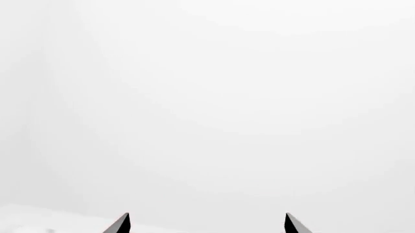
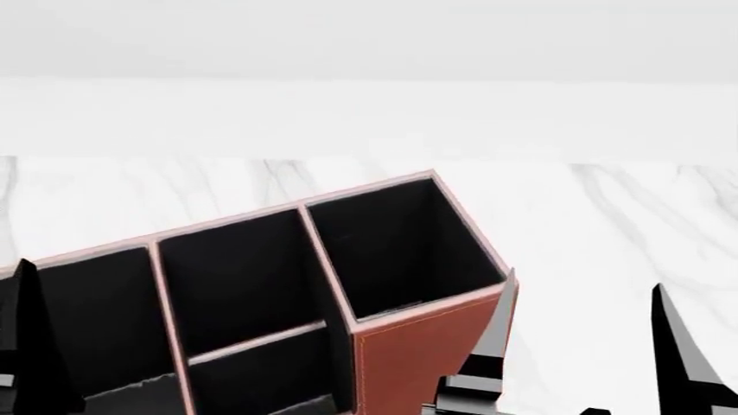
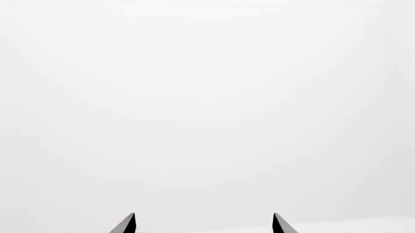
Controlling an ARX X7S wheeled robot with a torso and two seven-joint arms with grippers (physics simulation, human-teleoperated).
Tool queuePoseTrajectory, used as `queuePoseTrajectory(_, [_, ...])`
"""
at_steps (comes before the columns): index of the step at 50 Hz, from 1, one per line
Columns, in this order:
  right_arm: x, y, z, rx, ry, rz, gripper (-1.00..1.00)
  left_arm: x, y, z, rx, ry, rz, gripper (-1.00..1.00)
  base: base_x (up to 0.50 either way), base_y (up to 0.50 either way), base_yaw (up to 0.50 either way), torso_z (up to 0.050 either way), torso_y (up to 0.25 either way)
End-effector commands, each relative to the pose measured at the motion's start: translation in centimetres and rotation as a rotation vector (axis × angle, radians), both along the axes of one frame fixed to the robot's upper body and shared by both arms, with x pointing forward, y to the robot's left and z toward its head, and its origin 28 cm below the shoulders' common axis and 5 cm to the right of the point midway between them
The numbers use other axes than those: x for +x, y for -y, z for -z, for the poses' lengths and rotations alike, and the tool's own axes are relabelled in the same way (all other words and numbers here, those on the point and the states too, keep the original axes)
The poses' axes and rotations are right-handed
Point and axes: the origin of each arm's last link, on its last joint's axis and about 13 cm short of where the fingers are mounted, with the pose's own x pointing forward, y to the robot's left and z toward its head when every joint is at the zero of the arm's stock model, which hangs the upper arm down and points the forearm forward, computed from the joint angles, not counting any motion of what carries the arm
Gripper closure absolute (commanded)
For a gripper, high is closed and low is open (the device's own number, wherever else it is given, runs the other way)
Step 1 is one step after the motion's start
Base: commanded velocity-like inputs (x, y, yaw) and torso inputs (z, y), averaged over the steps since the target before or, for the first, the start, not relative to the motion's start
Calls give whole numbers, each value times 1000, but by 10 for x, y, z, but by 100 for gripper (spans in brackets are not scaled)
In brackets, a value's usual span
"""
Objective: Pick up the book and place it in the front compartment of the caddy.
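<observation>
While jaws apart, caddy (image 2: pixel 427 346) close, book perhaps hidden.

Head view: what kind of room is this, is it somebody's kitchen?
Hard to say. It looks like a plain computer-made test room, not a real kitchen: a white marble-look tabletop, a bare pale wall behind it, and just a reddish-brown caddy with black compartments. No stove, sink or dishes show.

Colour: right gripper (image 2: pixel 582 346) and left gripper (image 2: pixel 29 346) are glossy black.
Shape: fingers (image 2: pixel 675 346) are thin, flat blades tapering to sharp points.
Wrist views: only paired black tips (image 1: pixel 123 223) show.
</observation>
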Motion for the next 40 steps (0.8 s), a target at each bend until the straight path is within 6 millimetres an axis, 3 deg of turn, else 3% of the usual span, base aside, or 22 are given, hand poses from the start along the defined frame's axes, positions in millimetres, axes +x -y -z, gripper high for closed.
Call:
queuePoseTrajectory(1, [1,-1,1,0,-5,-3,-100,-1,1,0,0,0,9,-100,0,0,0,49,0])
queuePoseTrajectory(5, [1,-3,3,-3,-12,-9,-100,-1,3,-3,-17,-2,29,-100,0,0,0,49,0])
queuePoseTrajectory(9, [1,-4,2,-6,-10,-15,-100,-1,1,-16,-129,-32,56,-100,0,0,0,24,0])
queuePoseTrajectory(12, [1,-4,2,-2,-11,-16,-100,0,0,-27,-104,-16,81,-100,0,0,0,0,0])
queuePoseTrajectory(14, [1,-3,3,-2,-11,-17,-100,1,-1,-36,-137,-11,195,-100,0,0,0,0,0])
queuePoseTrajectory(19, [1,-2,2,3,-12,-16,-100,6,-2,-39,-33,-27,336,-100,0,0,0,0,0])
queuePoseTrajectory(20, [2,-2,3,0,-16,-8,-100,6,-1,-40,-96,75,411,-100,0,0,0,0,0])
queuePoseTrajectory(27, [2,-3,4,-4,-19,-12,-100,13,-10,-49,76,73,454,-100,0,0,0,0,0])
queuePoseTrajectory(29, [2,-2,4,-4,-20,-11,-100,13,-11,-51,93,6,584,-100,0,0,0,0,0])
queuePoseTrajectory(35, [2,-2,5,-5,-22,-12,-100,18,-12,-51,231,-34,664,-100,0,0,0,0,0])
queuePoseTrajectory(38, [2,-2,4,-4,-20,-15,-100,18,-11,-42,393,-78,793,-100,0,0,0,0,0])
queuePoseTrajectory(40, [2,-3,4,-4,-20,-16,-100,19,-12,-44,365,-91,809,-100,0,0,0,0,0])
